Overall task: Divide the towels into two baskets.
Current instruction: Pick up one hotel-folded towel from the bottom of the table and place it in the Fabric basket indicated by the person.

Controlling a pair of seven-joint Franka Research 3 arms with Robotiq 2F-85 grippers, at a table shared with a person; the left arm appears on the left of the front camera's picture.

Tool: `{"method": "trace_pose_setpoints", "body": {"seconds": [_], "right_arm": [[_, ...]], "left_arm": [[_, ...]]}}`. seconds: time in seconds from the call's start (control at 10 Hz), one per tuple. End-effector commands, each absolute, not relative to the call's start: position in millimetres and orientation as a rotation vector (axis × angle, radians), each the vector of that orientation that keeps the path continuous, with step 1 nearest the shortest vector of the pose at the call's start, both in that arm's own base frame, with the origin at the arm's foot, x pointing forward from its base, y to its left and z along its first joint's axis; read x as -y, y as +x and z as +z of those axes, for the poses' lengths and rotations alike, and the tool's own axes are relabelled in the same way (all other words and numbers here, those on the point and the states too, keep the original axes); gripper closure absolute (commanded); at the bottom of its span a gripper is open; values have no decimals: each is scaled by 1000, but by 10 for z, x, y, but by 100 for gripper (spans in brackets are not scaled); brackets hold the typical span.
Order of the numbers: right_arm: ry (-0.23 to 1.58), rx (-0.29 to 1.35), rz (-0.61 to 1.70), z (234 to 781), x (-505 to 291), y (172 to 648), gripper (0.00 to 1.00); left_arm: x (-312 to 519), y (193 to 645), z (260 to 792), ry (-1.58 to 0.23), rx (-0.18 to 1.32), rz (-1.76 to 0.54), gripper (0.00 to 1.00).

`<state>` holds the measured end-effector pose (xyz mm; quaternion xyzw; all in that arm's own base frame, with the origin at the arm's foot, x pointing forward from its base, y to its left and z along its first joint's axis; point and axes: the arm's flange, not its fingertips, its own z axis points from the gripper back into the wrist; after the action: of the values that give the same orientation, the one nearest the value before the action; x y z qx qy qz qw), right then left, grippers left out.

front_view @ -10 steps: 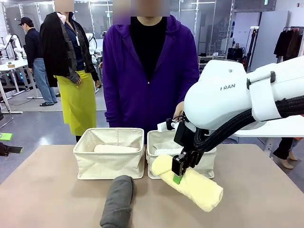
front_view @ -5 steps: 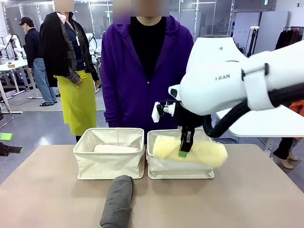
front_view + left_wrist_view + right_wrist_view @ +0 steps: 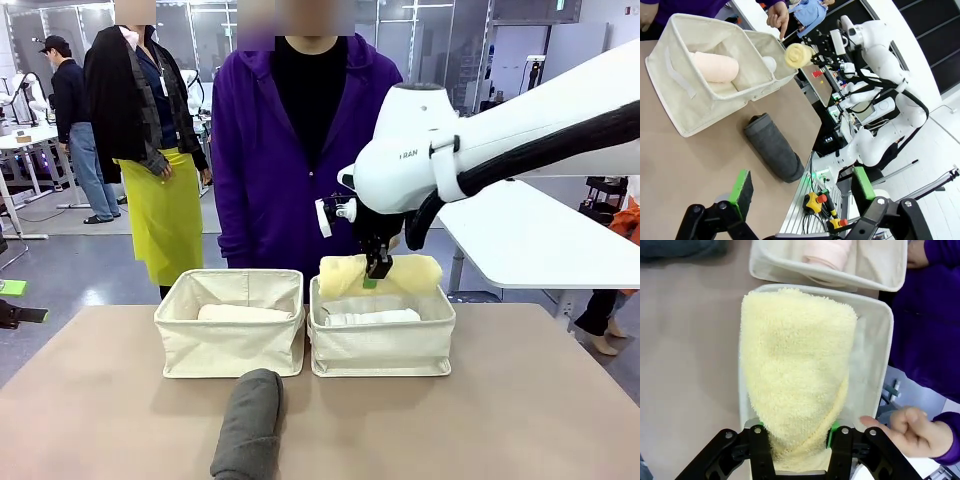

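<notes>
Right gripper (image 3: 377, 274) pinches yellow towel (image 3: 418, 272) mid-roll above right basket (image 3: 380, 350). Likely soft, light, squashy, so a centre grip balances both ends.

A: Where do the baskets stand?

B: On the table (image 3: 520, 400), just beside each other: left basket (image 3: 229, 350), right basket (image 3: 381, 352). The person (image 3: 300, 170) stands behind them at the far edge, with one hand (image 3: 907, 432) just outside the right basket's far wall.

A: And the towels?

B: First towel (image 3: 245, 313) lies in the left basket, second towel (image 3: 372, 317) in the right basket. Third towel (image 3: 248, 425) lies on the table before the left basket, one end near its front wall, the other toward the near edge. Fourth towel (image 3: 415, 273) hangs in the right gripper (image 3: 372, 280) above the right basket, over the second towel.
</notes>
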<state>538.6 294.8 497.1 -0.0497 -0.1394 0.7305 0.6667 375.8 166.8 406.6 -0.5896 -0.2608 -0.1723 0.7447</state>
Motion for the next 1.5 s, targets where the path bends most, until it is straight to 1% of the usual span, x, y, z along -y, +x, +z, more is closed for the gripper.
{"method": "trace_pose_setpoints", "body": {"seconds": [0.0,0.3,0.4,0.8,0.9,1.0,1.3,1.4], "right_arm": [[-142,320,1676,4843,-2981,5533,58],[-168,321,1662,4672,-2908,5635,58],[-127,301,1656,4677,-2922,5635,58],[-133,298,1662,4635,-2914,5654,58],[-108,235,1685,4452,-2919,5798,58],[-89,244,1684,4370,-2903,5883,58],[-91,193,1674,4158,-2863,6073,58],[-72,181,1670,4125,-2845,6094,39]], "left_arm": [[-1671,3733,4122,-1294,559,-362,0],[-1671,3733,4122,-1294,559,-362,0],[-1671,3733,4122,-1294,559,-362,0],[-1671,3733,4122,-1294,559,-362,0],[-1671,3733,4122,-1294,559,-362,0],[-1671,3733,4122,-1294,559,-362,0],[-1671,3733,4122,-1294,559,-362,0],[-1671,3733,4122,-1294,559,-362,0]]}}
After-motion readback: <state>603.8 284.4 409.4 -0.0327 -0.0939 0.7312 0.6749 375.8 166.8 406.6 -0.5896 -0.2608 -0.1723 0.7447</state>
